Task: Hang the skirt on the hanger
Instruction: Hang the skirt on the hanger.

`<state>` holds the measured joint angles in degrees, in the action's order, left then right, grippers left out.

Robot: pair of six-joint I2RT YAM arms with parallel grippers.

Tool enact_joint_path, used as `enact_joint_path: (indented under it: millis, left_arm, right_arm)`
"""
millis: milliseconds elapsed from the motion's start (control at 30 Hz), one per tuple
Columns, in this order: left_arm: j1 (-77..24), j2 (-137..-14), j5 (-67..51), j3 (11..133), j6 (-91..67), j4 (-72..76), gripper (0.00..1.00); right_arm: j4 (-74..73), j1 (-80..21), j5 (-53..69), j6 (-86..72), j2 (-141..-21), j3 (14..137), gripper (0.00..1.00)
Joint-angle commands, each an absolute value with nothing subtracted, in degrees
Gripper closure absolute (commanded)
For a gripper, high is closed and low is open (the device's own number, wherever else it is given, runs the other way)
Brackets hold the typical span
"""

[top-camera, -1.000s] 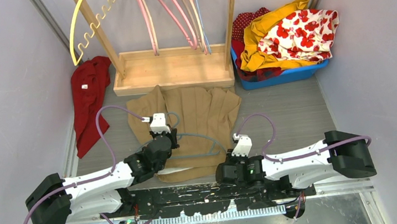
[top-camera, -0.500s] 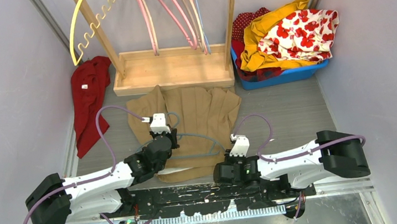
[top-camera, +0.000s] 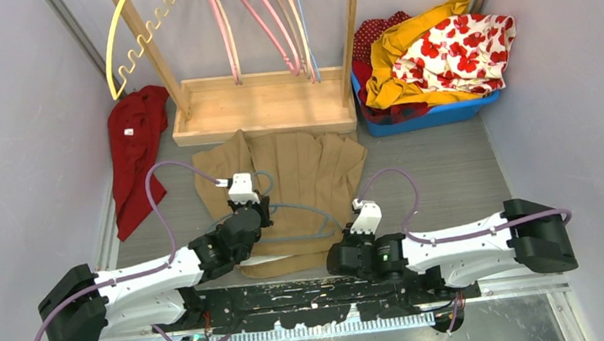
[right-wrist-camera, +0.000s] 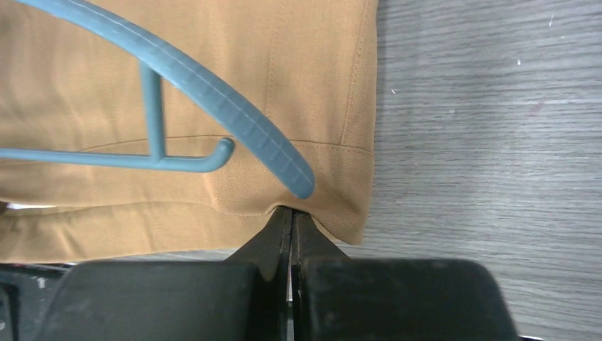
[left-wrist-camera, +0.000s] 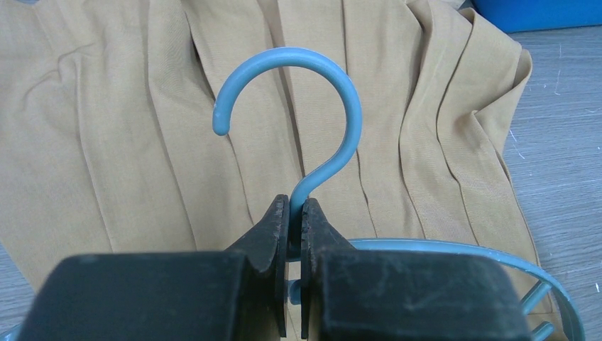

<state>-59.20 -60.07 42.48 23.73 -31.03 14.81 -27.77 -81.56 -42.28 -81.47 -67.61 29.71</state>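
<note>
One skirt [top-camera: 307, 170] is lying flat on the table [top-camera: 451, 172], the hanger [left-wrist-camera: 353, 114] resting on top (nothing threaded yet); we are pinching its neck with the left gripper [left-wrist-camera: 294, 212] and the skirt's edge with the right gripper [right-wrist-camera: 291, 217].

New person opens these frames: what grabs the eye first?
The tan pleated skirt spread flat at centre, with a blue plastic hanger lying on it. The left gripper is shut on the hanger's neck just below the hook; the right gripper pinches the skirt's near edge. Far right, a blue bin is heaped with red-floral and mustard clothes.
</note>
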Motion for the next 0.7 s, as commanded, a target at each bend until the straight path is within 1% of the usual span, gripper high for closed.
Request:
enact_joint_path:
  millis: [0,200,667]
  left_arm:
    - [-59.46,-58.83,45.01,24.01,-30.26,19.70,1.00]
    - [-59.56,-58.16,45.51,24.64,-29.26,19.78,1.00]
    - [-59.88,-55.27,45.53,24.84,-27.67,19.87,1.00]
  right_arm:
    - [-30.36,-81.30,-45.95,-80.22,-63.08,32.72,0.99]
    - [-33.10,-81.30,-46.95,-78.75,-59.33,34.65,0.99]
    - [-36.69,-80.19,-48.95,-75.86,-55.88,37.86,0.99]
